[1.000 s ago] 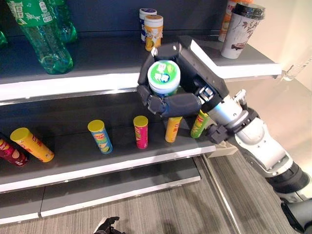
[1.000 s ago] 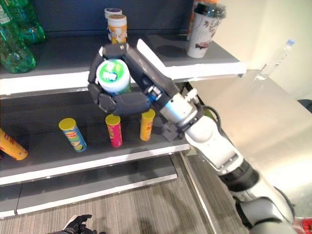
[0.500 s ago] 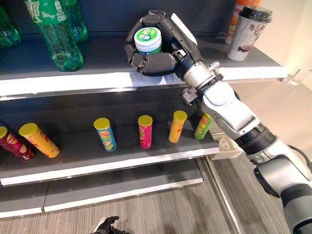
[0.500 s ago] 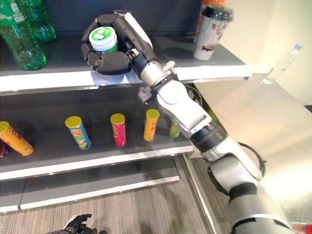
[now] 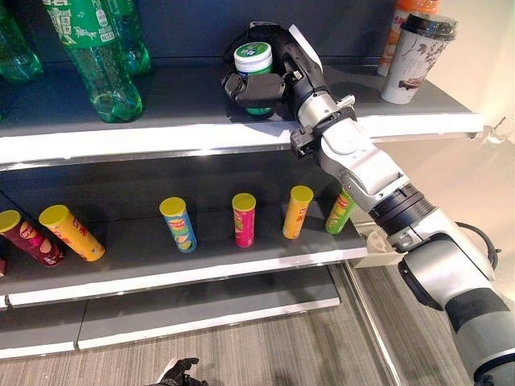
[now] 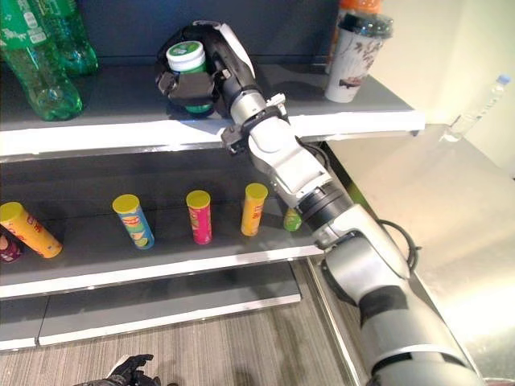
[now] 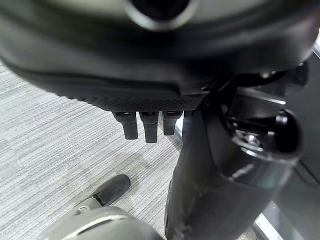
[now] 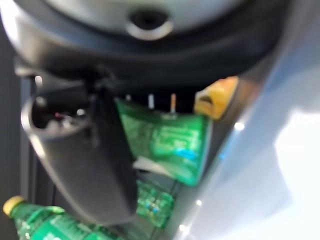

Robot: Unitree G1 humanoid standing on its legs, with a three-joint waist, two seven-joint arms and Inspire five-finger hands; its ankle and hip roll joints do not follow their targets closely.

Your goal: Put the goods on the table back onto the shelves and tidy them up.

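A green canister with a white lid [image 5: 253, 61] stands upright over the top shelf [image 5: 201, 133], near its middle. My right hand [image 5: 278, 76] reaches in from the right, its fingers and thumb curled round the canister. The right wrist view shows the green label [image 8: 167, 142] past the thumb, and a green bottle's base just below. Whether the canister's base touches the shelf I cannot tell. My left hand [image 5: 179, 373] hangs low by the floor, its fingers [image 7: 145, 127] relaxed and holding nothing.
Green bottles [image 5: 92, 60] stand at the top shelf's left, two tall cups [image 5: 418, 52] at its right, and a yellow-labelled canister [image 8: 216, 96] behind my hand. Several chip tubes [image 5: 243, 219] stand or lie on the middle shelf. A steel table [image 6: 418, 209] with a clear bottle [image 6: 476, 103] lies to the right.
My right hand has carried the green canister up from in front of the middle shelf and back over the top shelf. The camera has shifted slightly.
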